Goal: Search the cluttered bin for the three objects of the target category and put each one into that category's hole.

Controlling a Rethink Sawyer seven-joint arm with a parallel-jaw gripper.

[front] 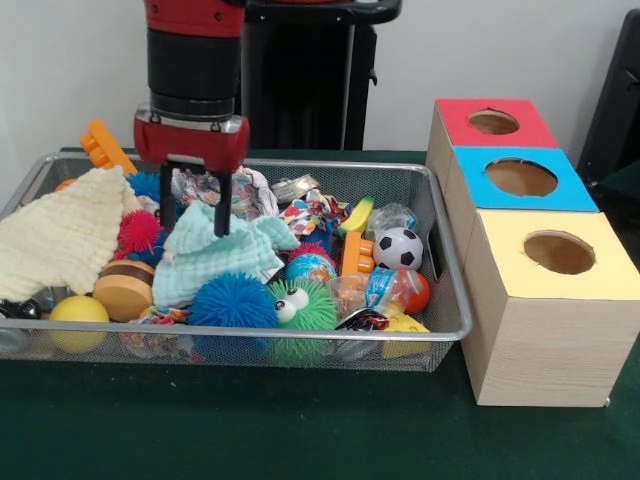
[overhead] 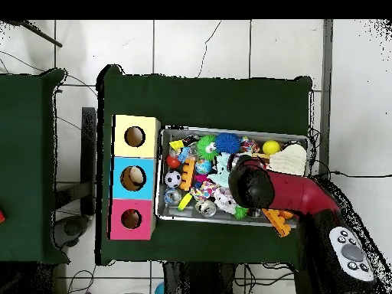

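1. The tool [front: 194, 210] hangs from the red and black arm [front: 192, 60] over the left half of the wire bin [front: 440, 225], its two dark fingers [front: 221, 205] spread apart and pointing straight down.
2. Its fingers straddle the upper edge of a pale mint cloth [front: 220, 255]; the right finger touches the cloth's raised fold, but nothing is clamped between them.
3. The target category cannot be told from the views; the bin holds a mixed heap.
4. Just left of the tool lie a pink spiky ball [front: 138, 232] and a cream waffle cloth [front: 62, 240]; an orange plastic piece [front: 103, 146] stands at the far left rim.
5. Near and below the tool sit a blue spiky ball [front: 232, 302], a green fuzzy toy with eyes [front: 300, 308], a brown wooden disc [front: 125, 288] and a yellow ball [front: 78, 312].
6. Well to the tool's right rests a small soccer ball [front: 399, 248], beside an orange toy [front: 357, 254].
7. Right of the bin, on the green surface [front: 250, 430], three boxes stand in a row: the red-topped box [front: 490, 120] far, the blue-topped box [front: 520, 178] in the middle, the yellow-topped box [front: 555, 255] near, each with a round hole.
8. In the overhead view the arm covers the bin's part nearest the robot.
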